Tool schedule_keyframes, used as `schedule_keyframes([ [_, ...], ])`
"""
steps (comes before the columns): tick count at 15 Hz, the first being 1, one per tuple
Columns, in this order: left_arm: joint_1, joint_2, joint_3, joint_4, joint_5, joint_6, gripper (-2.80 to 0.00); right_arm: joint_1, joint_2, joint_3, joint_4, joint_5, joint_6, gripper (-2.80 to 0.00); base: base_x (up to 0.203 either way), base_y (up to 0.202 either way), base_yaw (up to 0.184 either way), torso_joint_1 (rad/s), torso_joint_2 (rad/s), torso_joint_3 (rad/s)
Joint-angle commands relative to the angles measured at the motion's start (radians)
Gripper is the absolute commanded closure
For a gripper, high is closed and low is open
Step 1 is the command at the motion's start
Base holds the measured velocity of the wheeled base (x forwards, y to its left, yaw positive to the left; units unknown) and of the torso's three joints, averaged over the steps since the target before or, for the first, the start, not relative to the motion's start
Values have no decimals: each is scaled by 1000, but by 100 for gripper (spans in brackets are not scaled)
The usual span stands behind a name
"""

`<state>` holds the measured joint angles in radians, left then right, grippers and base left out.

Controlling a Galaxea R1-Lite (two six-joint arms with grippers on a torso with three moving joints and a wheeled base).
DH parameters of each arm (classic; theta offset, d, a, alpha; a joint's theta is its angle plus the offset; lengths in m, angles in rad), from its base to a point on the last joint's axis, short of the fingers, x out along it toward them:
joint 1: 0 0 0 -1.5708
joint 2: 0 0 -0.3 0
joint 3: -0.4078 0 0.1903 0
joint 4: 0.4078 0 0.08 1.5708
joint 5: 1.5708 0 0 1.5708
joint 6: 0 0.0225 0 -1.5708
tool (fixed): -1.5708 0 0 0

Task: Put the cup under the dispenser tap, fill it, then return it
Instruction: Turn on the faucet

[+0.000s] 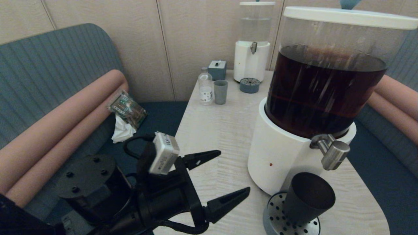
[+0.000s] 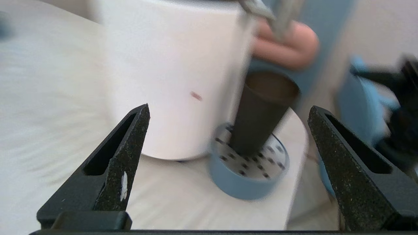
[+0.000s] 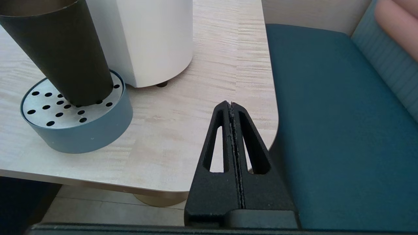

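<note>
The big dispenser (image 1: 313, 107) dominates the right side of the pale wooden table (image 1: 215, 130), its clear tank heavy with dark brown liquid over a white base; behind it, far back by the wall, a smaller clear-liquid dispenser (image 1: 252, 49) stands with a grey-blue tumbler (image 1: 220, 92) and a small bottle (image 1: 205, 86) nearby.

The left gripper (image 1: 220, 178) hangs over the table's near left edge, pointing toward the dispenser with its fingers spread wide and nothing between them; it stands well apart from the cup. The right gripper (image 3: 232, 107) sits parked low off the table's near right corner, its two fingers pressed flat together.

The cup (image 1: 307, 197) stands upright on the round perforated drip tray (image 1: 277, 222) right in front of the white base; the dispenser tap (image 1: 331, 151) juts out just above it, its spout seeming to sit over the far part of the rim. So placing looks done, and I'd judge the filling step is in hand or about to be; I see no stream running, and I cannot tell how much is in the cup. The next move seems to call for working the tap, then closing around the cup's body for the return.

The cup is matte black, handleless, wider at the mouth than the foot; a tapered wall like that may slip upward in a grip, and it could spill if tilted once full.
</note>
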<state>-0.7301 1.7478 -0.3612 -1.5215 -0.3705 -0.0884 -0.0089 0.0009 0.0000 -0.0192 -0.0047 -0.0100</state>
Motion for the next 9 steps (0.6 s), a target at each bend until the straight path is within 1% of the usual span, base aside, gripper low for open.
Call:
schedule_keyframes([
  [1,23,-94,14,-9,54,-11,-280,0,1,9,-1,0,-1,0,0,0,0,0,0,0],
  [4,79,-210,8,-9,200,-40,-280,0,1,9,-1,0,-1,0,0,0,0,0,0,0],
  [6,127,-289,5,-9,263,-57,-280,0,1,9,-1,0,-1,0,0,0,0,0,0,0],
  [7,163,-326,4,-9,291,-65,-280,0,1,9,-1,0,-1,0,0,0,0,0,0,0],
  [9,224,-376,4,-9,385,-89,-280,0,0,9,-1,0,-1,0,0,0,0,0,0,0],
])
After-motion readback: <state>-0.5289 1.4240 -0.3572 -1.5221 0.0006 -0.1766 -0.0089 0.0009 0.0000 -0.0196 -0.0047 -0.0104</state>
